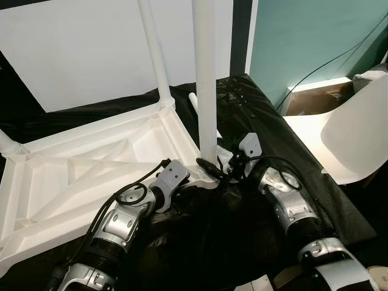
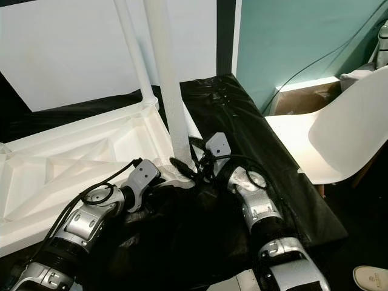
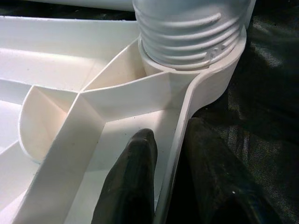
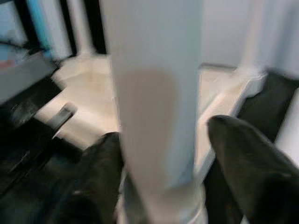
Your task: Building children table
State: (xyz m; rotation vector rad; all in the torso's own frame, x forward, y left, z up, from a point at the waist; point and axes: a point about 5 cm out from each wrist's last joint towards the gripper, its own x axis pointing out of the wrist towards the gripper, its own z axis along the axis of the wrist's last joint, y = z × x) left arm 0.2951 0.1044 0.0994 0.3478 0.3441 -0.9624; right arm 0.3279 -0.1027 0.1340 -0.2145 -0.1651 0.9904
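Observation:
A white children's table top lies upside down on a black cloth. A leg stands upright in the near corner socket, and its threaded end sits in the socket ring. A second leg stands in the far corner. My left gripper is shut on the table's rim just beside that socket, one finger inside the wall and one outside. My right gripper is open around the near leg low down, with a black finger on each side; that view is blurred.
A white chair stands close on the right, with a cardboard box behind it by the teal wall. A loose white leg lies on the black cloth. A white panel leans behind the table.

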